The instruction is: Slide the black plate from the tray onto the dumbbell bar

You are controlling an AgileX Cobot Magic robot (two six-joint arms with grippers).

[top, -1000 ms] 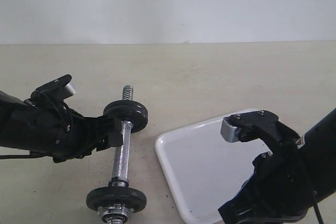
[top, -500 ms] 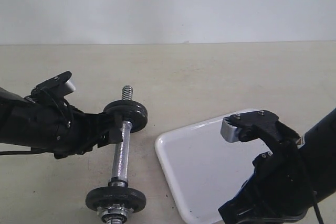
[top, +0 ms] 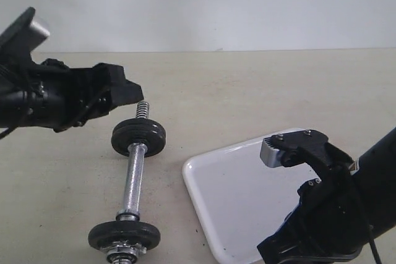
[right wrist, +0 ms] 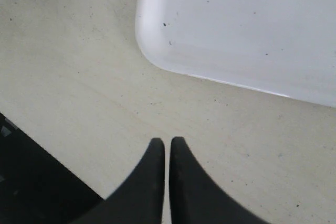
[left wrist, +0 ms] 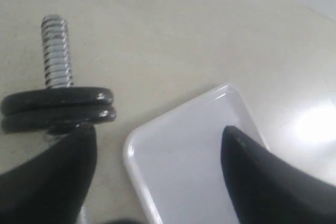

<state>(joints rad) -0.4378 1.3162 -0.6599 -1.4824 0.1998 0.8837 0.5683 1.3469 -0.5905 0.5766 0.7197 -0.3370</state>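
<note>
Black plate point(top: 138, 138) seems seated on the bar point(top: 132, 183), so we hold the left gripper point(left wrist: 157, 132) wide, empty; right gripper point(right wrist: 167, 141) pinched together beside the tray point(top: 204, 177).

From my feed: beige tabletop point(top: 260, 85), matte w/ small dark specks, runs back to a plain pale grey-white wall point(top: 216, 4). Light's soft & even. I get one bright glare patch point(left wrist: 315, 124) on the tabletop in the left wrist cam.

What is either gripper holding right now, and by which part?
Nothing is held. The left gripper hangs open, clear of the dumbbell bar, touching nothing; the right gripper is shut with nothing between its jaws, beside the tray.
</note>
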